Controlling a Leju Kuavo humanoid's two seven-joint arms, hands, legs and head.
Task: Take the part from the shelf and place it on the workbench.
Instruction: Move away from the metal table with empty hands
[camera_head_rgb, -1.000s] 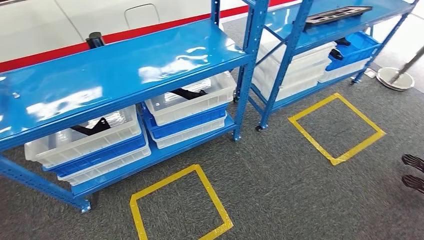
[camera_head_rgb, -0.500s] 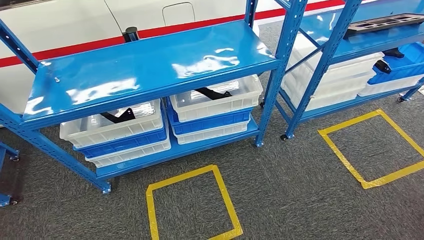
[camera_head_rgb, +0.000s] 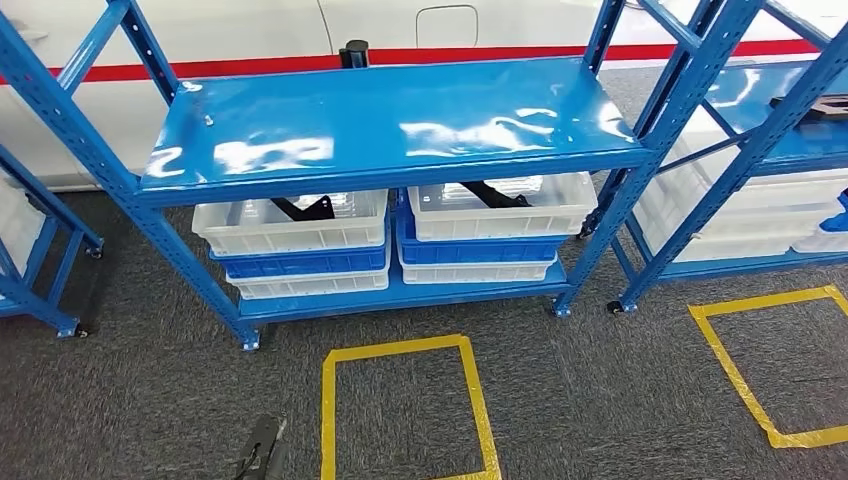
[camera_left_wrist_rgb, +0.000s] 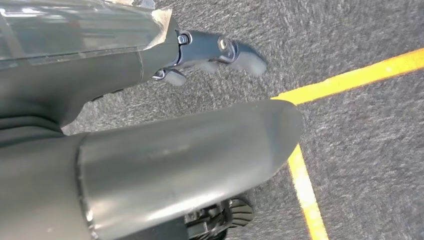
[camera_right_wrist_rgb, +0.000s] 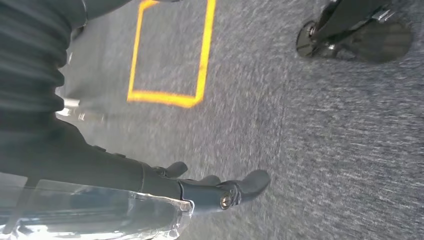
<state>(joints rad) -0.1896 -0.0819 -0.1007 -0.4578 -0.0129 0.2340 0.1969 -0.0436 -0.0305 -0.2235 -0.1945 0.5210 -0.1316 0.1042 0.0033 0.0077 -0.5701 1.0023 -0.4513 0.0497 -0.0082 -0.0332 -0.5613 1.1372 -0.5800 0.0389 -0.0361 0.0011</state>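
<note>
light: bright, even, from overhead | glare: white patches on the shelf (camera_head_rgb: 390, 120) top | shadows: soft, under the shelf on the carpet (camera_head_rgb: 560, 390) | head view: sharp, uprights splay at the edges | wrist views: motion-blurred carpet, left hand (camera_left_wrist_rgb: 150, 150) close and out of focus, right hand (camera_right_wrist_rgb: 165, 185) fingertips soft
</note>
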